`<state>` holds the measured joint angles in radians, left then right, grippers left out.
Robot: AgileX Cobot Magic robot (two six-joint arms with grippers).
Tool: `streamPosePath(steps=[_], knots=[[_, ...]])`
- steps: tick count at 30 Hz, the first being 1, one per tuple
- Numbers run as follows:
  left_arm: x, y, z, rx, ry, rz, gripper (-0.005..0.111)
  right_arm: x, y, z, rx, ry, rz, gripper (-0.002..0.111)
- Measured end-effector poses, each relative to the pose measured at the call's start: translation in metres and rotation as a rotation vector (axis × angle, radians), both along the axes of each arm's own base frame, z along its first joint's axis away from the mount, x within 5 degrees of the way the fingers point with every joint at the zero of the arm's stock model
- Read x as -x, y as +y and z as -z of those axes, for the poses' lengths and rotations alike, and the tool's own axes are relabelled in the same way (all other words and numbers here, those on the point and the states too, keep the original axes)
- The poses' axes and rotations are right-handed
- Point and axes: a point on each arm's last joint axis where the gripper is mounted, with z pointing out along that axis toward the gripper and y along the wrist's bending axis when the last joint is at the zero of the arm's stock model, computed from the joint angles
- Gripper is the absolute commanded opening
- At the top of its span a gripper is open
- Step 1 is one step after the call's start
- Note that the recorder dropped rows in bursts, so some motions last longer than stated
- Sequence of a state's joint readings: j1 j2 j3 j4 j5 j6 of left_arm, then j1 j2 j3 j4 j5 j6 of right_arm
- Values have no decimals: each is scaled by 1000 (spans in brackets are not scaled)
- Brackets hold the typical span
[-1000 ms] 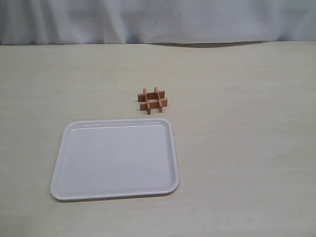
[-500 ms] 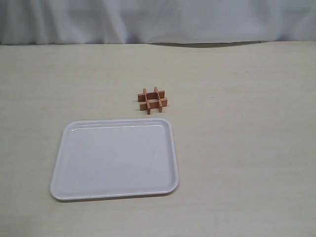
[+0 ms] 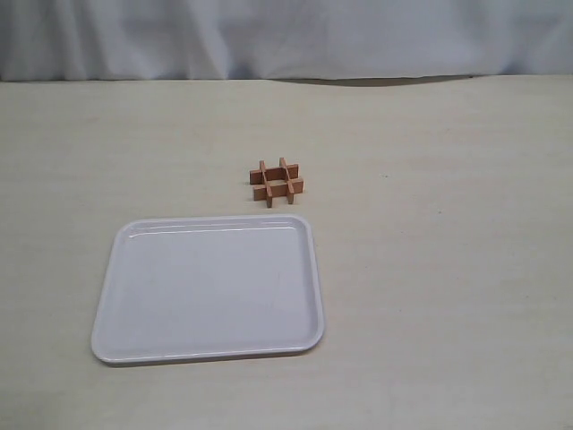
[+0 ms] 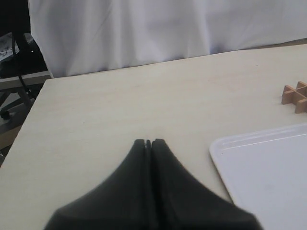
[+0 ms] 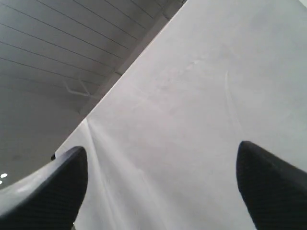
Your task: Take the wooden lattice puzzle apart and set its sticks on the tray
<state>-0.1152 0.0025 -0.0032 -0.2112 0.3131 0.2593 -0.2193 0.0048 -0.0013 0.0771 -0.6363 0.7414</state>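
My left claw (image 4: pixel 148 142) is clenched on nothing, with the tray (image 4: pixel 240 143) and lattice puzzle (image 4: pixel 296 97) ahead. My right claw (image 5: pixel 163 167) gapes wide, empty.

Exterior high, angled down at table (image 3: pixel 448 269), left wrist low, sharing tray (image 4: pixel 268 184) and puzzle (image 4: pixel 296 96), right wrist facing curtain (image 5: pixel 192 120).

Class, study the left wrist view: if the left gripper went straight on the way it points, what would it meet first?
Probably bare table, then the white curtain behind it; depth is unclear. The left gripper, shut, aims past the tray and the wooden lattice puzzle, both off to one side.
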Motion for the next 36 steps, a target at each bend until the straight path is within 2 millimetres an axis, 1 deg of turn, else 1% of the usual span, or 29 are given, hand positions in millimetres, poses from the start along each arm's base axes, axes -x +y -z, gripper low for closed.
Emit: streamPosePath(steps=[5, 8, 10, 20, 22, 24, 27, 30, 33, 36], knots=[[0, 0, 0, 0, 0, 0, 0, -2, 0, 2, -7, 24, -5, 79], [0, 0, 0, 0, 0, 0, 0, -2, 1, 2, -32, 16, -49, 79], [0, 0, 0, 0, 0, 0, 0, -2, 5, 1, -14, 15, -83, 79], [0, 0, 0, 0, 0, 0, 0, 0, 32, -1, 307, -5, -205, 78], [0, 0, 0, 0, 0, 0, 0, 0, 34, -1, 327, -4, -213, 72], [0, 0, 0, 0, 0, 0, 0, -1, 32, -6, 308, 30, -188, 63], [0, 0, 0, 0, 0, 0, 0, -1, 25, -24, 266, 84, -114, 52], [0, 0, 0, 0, 0, 0, 0, -6, 18, -47, 238, 122, -51, 44], [0, 0, 0, 0, 0, 0, 0, -22, 11, -69, 222, 178, -14, 35], [0, 0, 0, 0, 0, 0, 0, -54, 2, -83, 257, 291, 27, 25]])
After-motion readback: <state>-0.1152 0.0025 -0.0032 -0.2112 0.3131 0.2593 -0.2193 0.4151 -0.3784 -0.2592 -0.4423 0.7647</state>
